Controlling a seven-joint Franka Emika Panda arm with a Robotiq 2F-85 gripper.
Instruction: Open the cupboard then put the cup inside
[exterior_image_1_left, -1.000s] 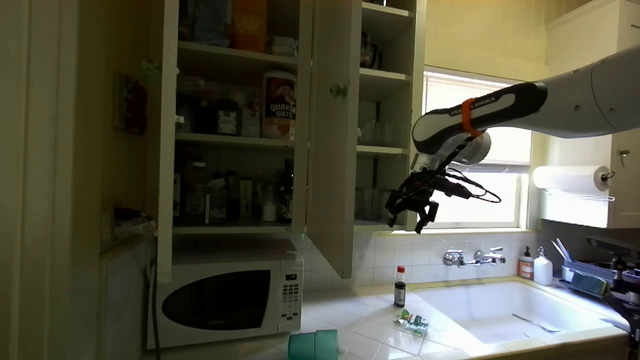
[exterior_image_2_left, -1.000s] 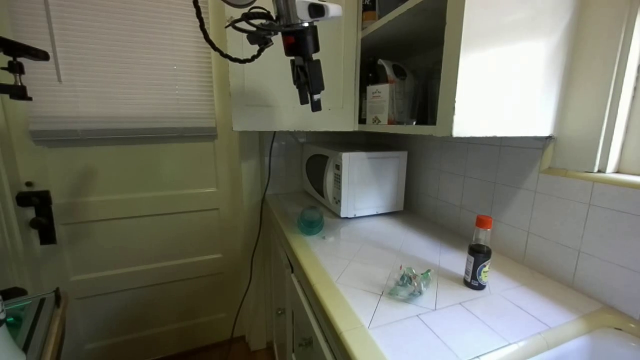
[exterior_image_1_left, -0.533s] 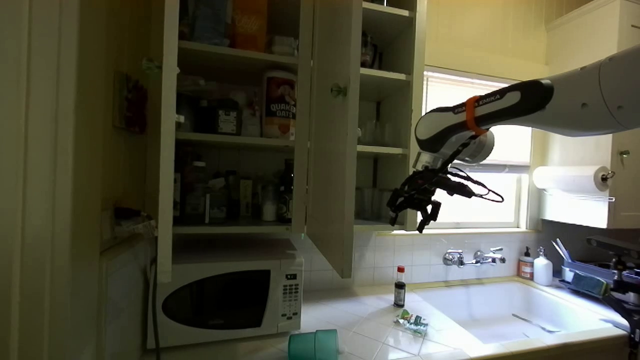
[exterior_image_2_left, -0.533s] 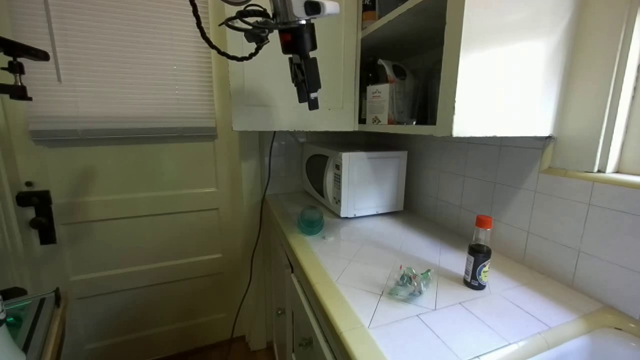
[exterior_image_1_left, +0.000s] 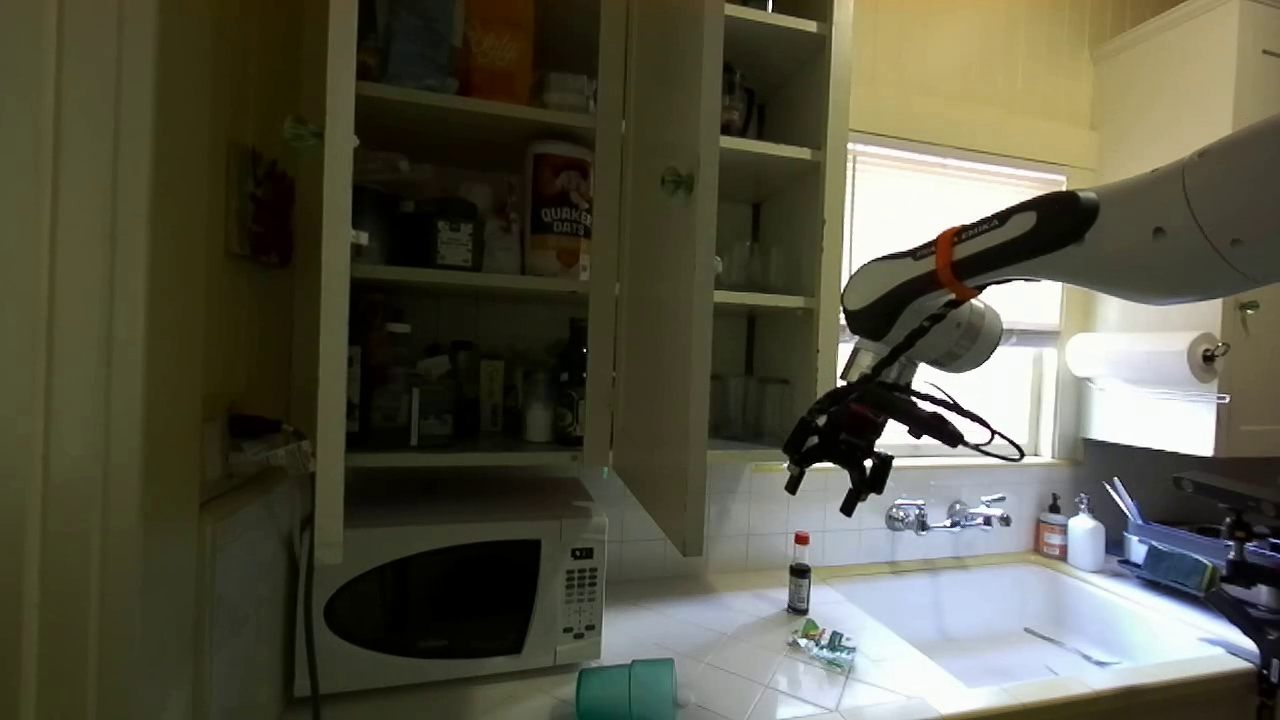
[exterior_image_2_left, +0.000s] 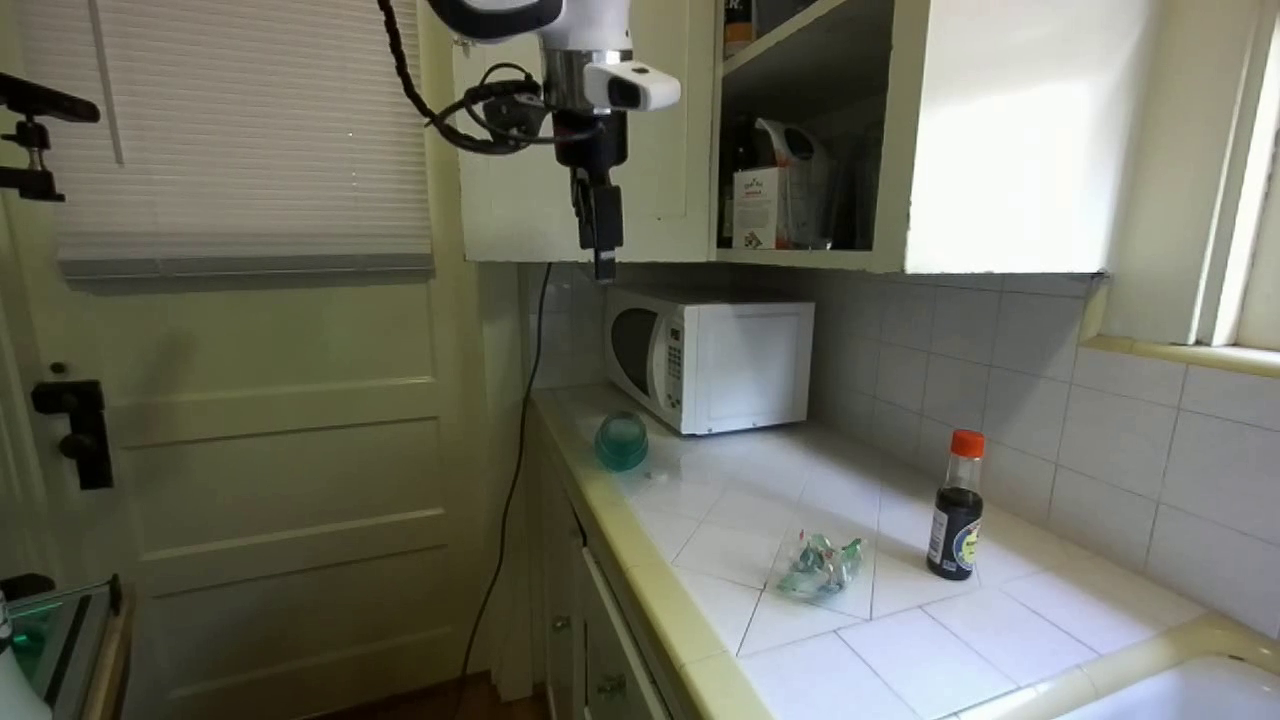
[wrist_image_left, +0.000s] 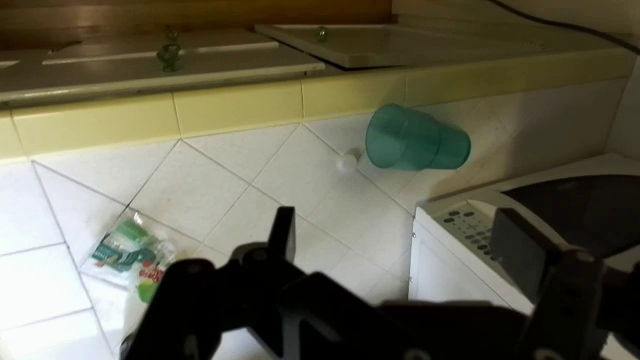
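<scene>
- The cup (wrist_image_left: 417, 140) is blue-green, and you can see through it. It gets thinner toward its bottom.
- It lies on its side on the tiled surface (wrist_image_left: 210, 192), close to the yellow front edge and just beside the microwave (wrist_image_left: 455, 280). Its wide end faces the end of the surface with the sink (exterior_image_1_left: 1000, 600).
- A little white round thing (wrist_image_left: 346, 162) sits near that wide end.
- The cupboard (exterior_image_1_left: 838, 200) is tall and creamy white, and its door (exterior_image_1_left: 660, 300) stands open. Clear glasses (exterior_image_1_left: 742, 268) stand on two of its shelves (exterior_image_1_left: 765, 299). Something dark (exterior_image_1_left: 735, 108) stands higher up, too dim to name.
- The next cupboard (exterior_image_1_left: 465, 460) is full. It has an oats tub (exterior_image_1_left: 558, 210), an orange box (exterior_image_1_left: 500, 50), jars (exterior_image_1_left: 538, 412) and bottles (exterior_image_1_left: 572, 390).
- A long thin thing (exterior_image_1_left: 1070, 645) lies in the white sink.
- The gripper (exterior_image_1_left: 821, 500) hangs in the air over the surface, well apart from the cup. Its fingers (wrist_image_left: 282, 232) are spread wide.
- A crumpled plastic bag (exterior_image_2_left: 822, 567) lies near the middle of the surface. A dark bottle (exterior_image_2_left: 957, 515) with a red cap stands up straight, nearer the back edge.
</scene>
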